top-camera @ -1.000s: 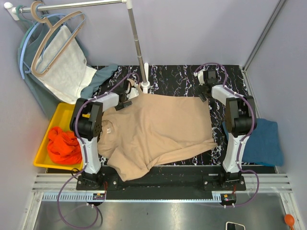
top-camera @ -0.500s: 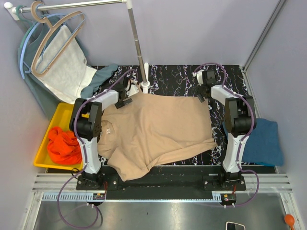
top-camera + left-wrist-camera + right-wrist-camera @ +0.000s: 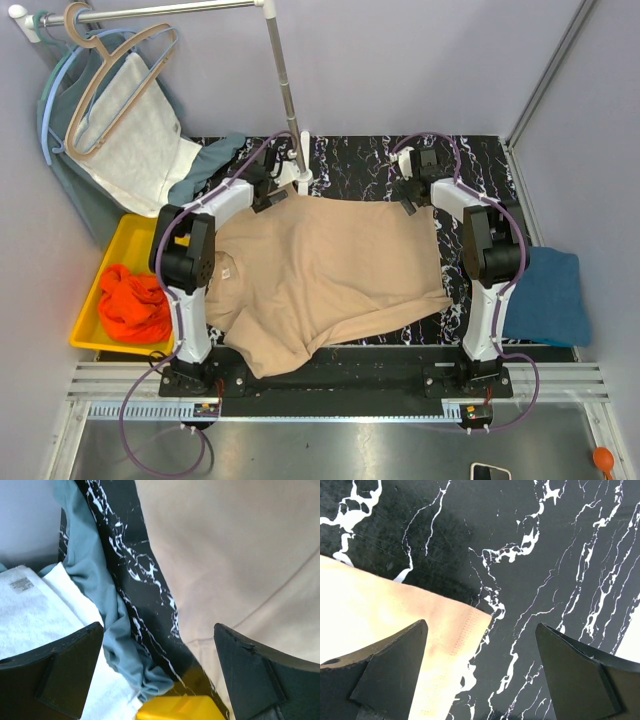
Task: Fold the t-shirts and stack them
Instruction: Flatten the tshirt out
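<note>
Both arms have edged toward the far corners of the beige t-shirt [image 3: 330, 270] lying spread on the table [image 3: 360, 160], left gripper [image 3: 264, 182] and right gripper [image 3: 409, 188] both gaping, holding nothing, probably lining up the first fold

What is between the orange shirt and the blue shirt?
The beige t-shirt, spread on the black table, flanked by the left arm and right arm, in the top view.

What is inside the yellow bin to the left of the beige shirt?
A crumpled orange-red t-shirt lies in the yellow bin, filling its near half. The far half shows bare yellow floor. The left arm covers the bin's right edge, and anything beneath the shirt is hidden.
</note>
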Tool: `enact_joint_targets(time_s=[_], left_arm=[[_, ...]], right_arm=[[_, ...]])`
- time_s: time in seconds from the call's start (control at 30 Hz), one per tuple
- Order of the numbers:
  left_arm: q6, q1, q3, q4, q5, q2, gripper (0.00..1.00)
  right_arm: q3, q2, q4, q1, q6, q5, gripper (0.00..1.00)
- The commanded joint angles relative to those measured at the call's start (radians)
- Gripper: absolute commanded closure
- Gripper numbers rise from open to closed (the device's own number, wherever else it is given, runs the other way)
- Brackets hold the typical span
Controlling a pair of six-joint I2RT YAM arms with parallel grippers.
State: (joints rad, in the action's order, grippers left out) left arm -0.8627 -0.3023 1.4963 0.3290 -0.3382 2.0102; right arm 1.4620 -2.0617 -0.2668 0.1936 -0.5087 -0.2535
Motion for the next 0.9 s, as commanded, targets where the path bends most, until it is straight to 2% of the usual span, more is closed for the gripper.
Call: enact_joint_targets(time_s=[0.0,0.57,0.87], left_arm=[[0.011,0.003,0.070,-0.036,0.022,0.067,0.01],[-0.087,0.015,0.078,-0.122,-0.018,0.185,0.01],[-0.119,0.042,0.154,-0.140,-0.036,0.261,0.01]], right_arm=[[0.020,-0.005,0.035,0.000,-0.019,-0.043,0.02],[0.044,-0.081,0.116,-0.003,-0.100,-0.122,0.02],[0.109,-0.146,0.169,-0.010,-0.162,-0.171,0.03]])
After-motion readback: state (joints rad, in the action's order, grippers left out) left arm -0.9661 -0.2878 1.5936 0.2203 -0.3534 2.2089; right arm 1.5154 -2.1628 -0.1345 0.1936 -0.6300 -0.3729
